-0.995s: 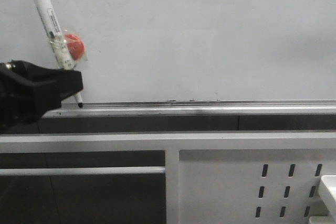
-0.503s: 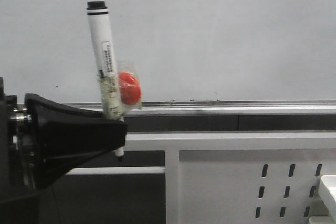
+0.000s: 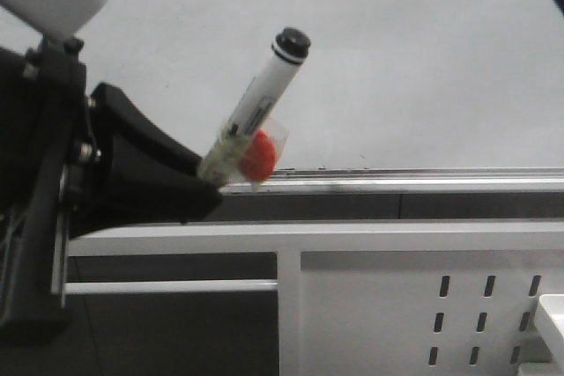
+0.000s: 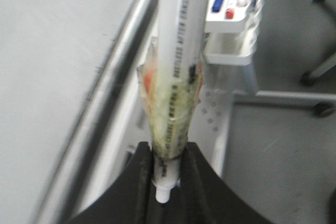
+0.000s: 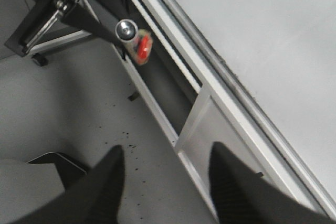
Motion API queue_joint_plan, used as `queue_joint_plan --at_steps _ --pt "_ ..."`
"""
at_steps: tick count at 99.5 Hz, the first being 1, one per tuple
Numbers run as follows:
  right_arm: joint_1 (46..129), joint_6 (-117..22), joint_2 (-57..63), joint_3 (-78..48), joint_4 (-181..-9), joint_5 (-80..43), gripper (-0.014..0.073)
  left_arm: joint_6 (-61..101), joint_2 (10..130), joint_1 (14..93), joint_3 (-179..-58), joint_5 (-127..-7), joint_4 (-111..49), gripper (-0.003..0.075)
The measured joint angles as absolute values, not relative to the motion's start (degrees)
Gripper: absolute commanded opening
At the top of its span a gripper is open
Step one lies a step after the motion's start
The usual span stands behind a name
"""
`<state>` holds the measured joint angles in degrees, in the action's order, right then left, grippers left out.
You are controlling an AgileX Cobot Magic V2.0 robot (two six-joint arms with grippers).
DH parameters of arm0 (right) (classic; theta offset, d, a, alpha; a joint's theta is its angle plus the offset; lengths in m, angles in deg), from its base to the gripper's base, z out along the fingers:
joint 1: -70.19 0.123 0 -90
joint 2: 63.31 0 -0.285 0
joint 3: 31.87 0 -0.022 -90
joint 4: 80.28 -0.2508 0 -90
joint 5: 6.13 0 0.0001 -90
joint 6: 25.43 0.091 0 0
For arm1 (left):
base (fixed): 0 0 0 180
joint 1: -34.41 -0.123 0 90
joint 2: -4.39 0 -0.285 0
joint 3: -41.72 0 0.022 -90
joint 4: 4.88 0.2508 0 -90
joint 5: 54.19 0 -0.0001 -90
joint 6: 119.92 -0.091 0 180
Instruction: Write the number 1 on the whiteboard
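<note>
Front view, blank whiteboard (image 3: 397, 59), silver rail (image 3: 397, 180)

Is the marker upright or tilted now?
Tilted. In the front view the marker leans right, its black end up, held in the left gripper.

The left tool (image 3: 207, 191) is smooth shiny black plastic, shaped like a wedge. Behind it sit silver screws and a white block.

The right tool (image 5: 165, 182) has two dark grey fingers.

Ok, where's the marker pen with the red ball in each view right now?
Front: marker pen, left of centre, tilted, cap up-right, in the left gripper.
Left wrist: marker pen, centre, between the fingers.
Right wrist: marker pen, upper left, cap-end on.
Shared landmark: the red ball.
</note>
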<state>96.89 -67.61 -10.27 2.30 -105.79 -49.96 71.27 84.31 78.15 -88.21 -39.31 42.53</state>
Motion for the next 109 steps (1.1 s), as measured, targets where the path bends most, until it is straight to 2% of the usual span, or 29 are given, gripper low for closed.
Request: queue_joint_plan --at_steps 22,36,67,93,109 --pt "97.4 -68.46 -3.02 -1.79 -109.32 -49.86 0.0399 71.25 81.17 85.45 -94.36 -58.78 42.91 -0.002" --pt "100.68 -70.94 1.67 -4.33 -110.53 -48.85 0.0399 71.15 81.17 89.13 -97.37 -65.16 42.91 -0.002" --pt "109.23 -72.28 8.59 -5.33 -110.82 -39.26 0.0399 71.02 81.17 89.7 -98.65 -67.17 42.6 -0.002" --pt "110.79 -72.28 10.34 -5.45 -110.82 -33.45 0.0396 71.02 81.17 89.7 -98.65 -67.17 42.45 -0.002" --pt "110.79 -72.28 10.42 -5.45 -110.82 -33.47 0.0315 70.92 81.17 89.7 -98.65 -67.17 42.45 -0.002"
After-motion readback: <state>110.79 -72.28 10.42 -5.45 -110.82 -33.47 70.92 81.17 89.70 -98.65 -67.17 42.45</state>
